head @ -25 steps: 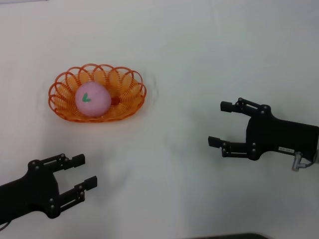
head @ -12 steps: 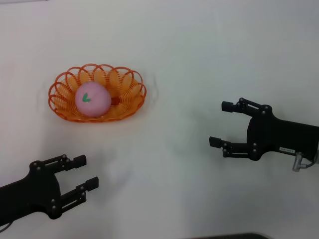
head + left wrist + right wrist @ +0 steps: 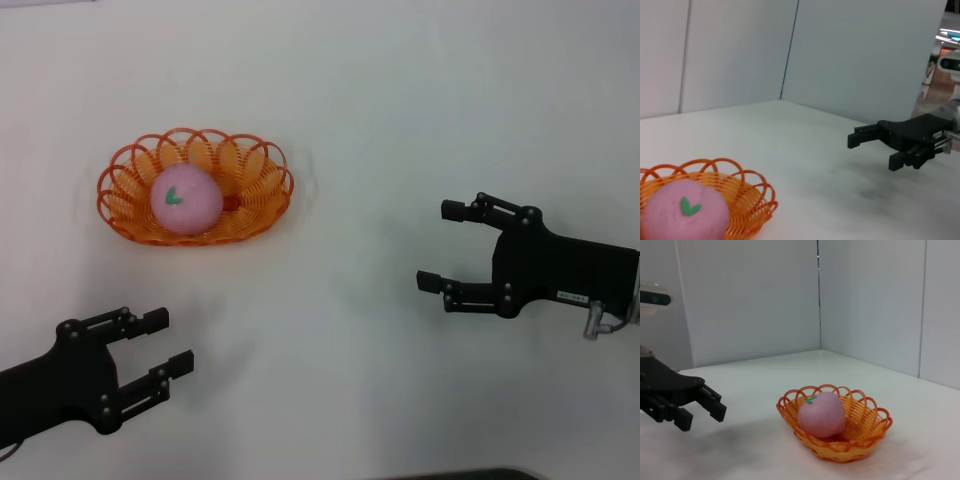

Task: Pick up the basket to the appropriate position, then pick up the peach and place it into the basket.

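Peach (image 3: 186,199) sits inside the orange basket (image 3: 268,196) on the white table (image 3: 400,120). Nothing lies between it and either arm. Left gripper (image 3: 168,343) and right gripper (image 3: 437,245) hover well apart, fingers spread, empty.
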